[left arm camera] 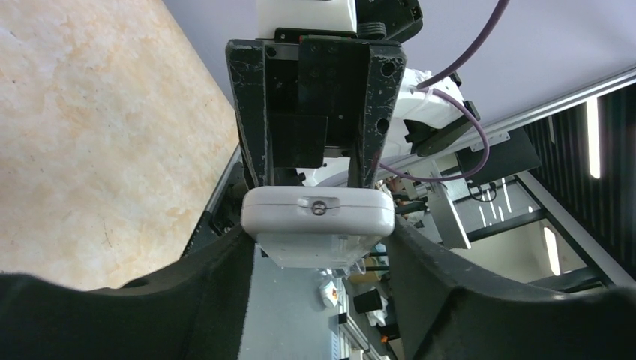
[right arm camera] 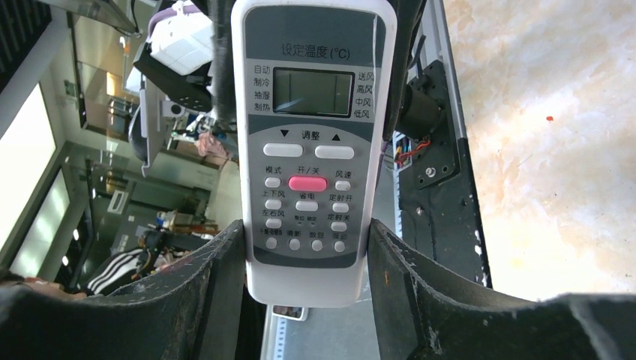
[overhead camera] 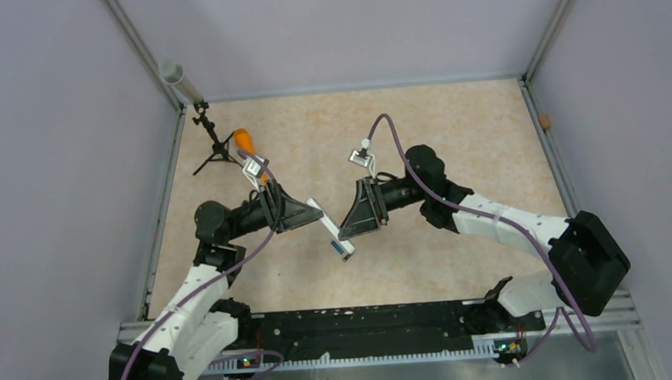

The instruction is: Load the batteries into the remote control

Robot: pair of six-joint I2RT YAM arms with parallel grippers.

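Right gripper (right arm camera: 304,229) is pinching the remote control (right arm camera: 307,135) by its button end, with the screen facing its camera. Left gripper (left arm camera: 319,229) brackets the other end; clamped or not, can't tell. The remote hangs above the middle of the table (overhead camera: 453,139).

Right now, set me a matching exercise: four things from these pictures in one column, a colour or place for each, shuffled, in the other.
1. remote control
2. big cylinder
3. small tripod
4. middle button on the remote

A. pink
B. black, at the back left of the table
C. grey
D. held in the right gripper

Pairs: 1-D, 2-C, 3-B, 4-A
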